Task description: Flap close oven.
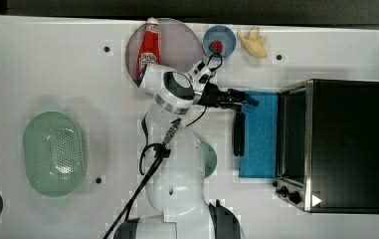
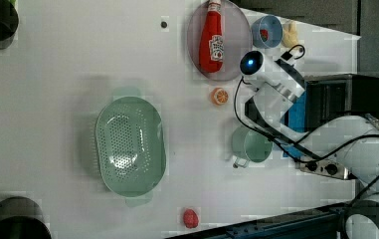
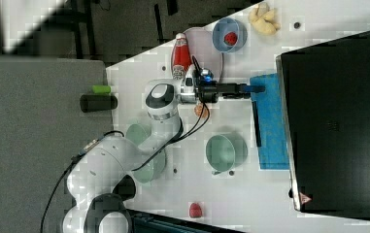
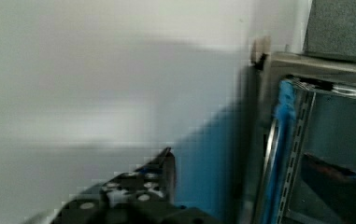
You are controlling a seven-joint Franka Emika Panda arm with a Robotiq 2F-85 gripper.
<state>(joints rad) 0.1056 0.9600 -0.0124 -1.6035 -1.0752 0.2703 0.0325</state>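
While the large black boxy toaster oven (image 1: 346, 144) with its silver metal front frame is sitting at the top view's right on the white table (image 1: 52, 69), its flap (image 1: 260, 134), a blue-tinted glass door with a black bar handle (image 1: 238, 133), is lying folded down flat, pointing toward the top view's left. The black gripper (image 1: 244, 101) on the white arm is reaching over the flap's corner nearest the bottle, just beside the handle's end; whether its fingers are parted or pressed together I cannot tell. A red ketchup bottle (image 1: 147, 47) with a white label, its writing unreadable, is lying on a round grey plate (image 1: 182, 42). A small red-and-white triangular sticker (image 1: 316, 200) is showing on the oven's top near two black knobs (image 1: 289, 193).
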